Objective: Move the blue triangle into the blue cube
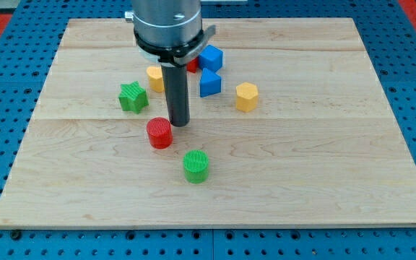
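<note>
My tip (179, 123): end of a straight dark rod, no jaws to open, nothing held. It sits down on the board (323, 173), just beside the red cylinder (159, 133) at that block's upper right; whether it touches the cylinder I cannot tell.

Blue triangle (209, 83): wedge-shaped, smooth plastic, to the upper right of the tip, apart from it. Blue cube (211, 58) just above the triangle, very near or touching, tilted a little.

Yellow block (246, 96), faceted, many-sided, right of the triangle, near. Second yellow block (155, 78) left of the rod, partly hidden by it. Small red block (192, 65) peeks out behind the rod, shape unclear. Green star (133, 97), ridged sides, further left. Green cylinder (196, 166), ribbed wall, below the red one.

Board: pale wood, planks with visible grain.
</note>
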`<act>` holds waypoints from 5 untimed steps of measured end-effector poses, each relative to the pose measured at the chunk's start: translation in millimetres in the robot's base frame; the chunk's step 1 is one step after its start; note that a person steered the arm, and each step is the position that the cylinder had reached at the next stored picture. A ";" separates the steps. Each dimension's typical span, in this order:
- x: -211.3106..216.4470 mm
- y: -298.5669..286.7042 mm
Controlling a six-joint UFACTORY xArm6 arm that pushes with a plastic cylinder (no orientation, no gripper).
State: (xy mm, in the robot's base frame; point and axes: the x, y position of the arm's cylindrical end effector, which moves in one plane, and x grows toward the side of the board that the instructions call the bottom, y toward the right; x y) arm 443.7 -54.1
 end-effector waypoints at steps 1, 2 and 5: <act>-9.1 1.6; -45.4 46.0; -57.7 76.2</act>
